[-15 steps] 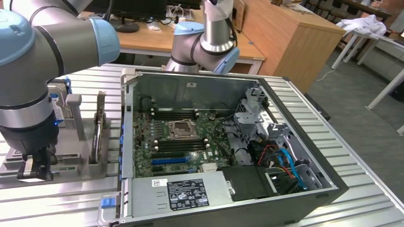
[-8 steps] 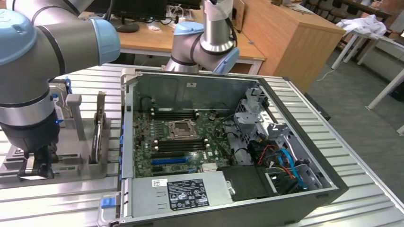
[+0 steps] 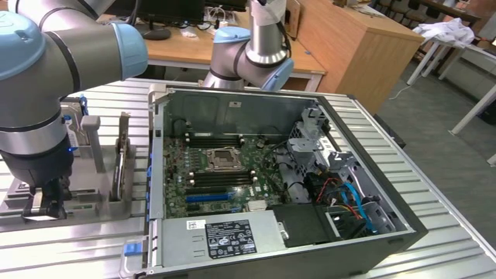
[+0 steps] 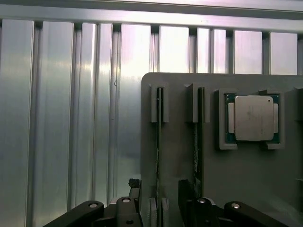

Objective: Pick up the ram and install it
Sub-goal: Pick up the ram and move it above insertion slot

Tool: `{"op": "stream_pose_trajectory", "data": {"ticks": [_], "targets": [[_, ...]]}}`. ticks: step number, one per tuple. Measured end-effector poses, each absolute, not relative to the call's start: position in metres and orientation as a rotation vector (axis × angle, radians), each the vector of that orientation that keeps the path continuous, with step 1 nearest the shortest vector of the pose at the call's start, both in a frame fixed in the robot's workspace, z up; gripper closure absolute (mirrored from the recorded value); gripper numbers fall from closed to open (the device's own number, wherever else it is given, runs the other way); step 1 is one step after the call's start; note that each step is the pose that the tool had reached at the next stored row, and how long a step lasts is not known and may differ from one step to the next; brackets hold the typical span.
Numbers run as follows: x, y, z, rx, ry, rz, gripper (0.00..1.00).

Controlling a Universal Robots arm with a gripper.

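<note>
Two rams stand on edge in slots of a grey holder (image 4: 246, 189). One ram (image 4: 159, 142) runs between the fingers of my gripper (image 4: 161, 194), and the other ram (image 4: 199, 137) lies just outside one finger (image 4: 188, 191). The gripper is open, with gaps on both sides of the stick, and nothing is held. In the exterior view the gripper (image 3: 43, 203) hangs low over the holder (image 3: 93, 200) at the exterior view's left, beside a standing ram (image 3: 122, 160). The open computer case (image 3: 372, 244) shows the motherboard's black memory slots (image 3: 220, 140).
A silver square processor chip (image 4: 254, 118) sits in a pocket of the holder. Ribbed metal table (image 4: 61, 118) surrounds it. Inside the case are a processor socket (image 3: 225, 157), a blue slot (image 3: 208, 197), a power supply (image 3: 229, 238) and blue and red cables (image 3: 349, 200). A second robot arm (image 3: 259, 46) stands behind the case.
</note>
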State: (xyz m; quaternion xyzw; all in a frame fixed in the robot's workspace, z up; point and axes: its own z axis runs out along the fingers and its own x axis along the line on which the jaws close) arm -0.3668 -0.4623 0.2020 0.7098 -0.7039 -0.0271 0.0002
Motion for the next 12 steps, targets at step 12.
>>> {"op": "stream_pose_trajectory", "data": {"ticks": [12], "targets": [[-0.3669,-0.4623,0.2007,2.229,-2.211,-0.085,0.7]]}}
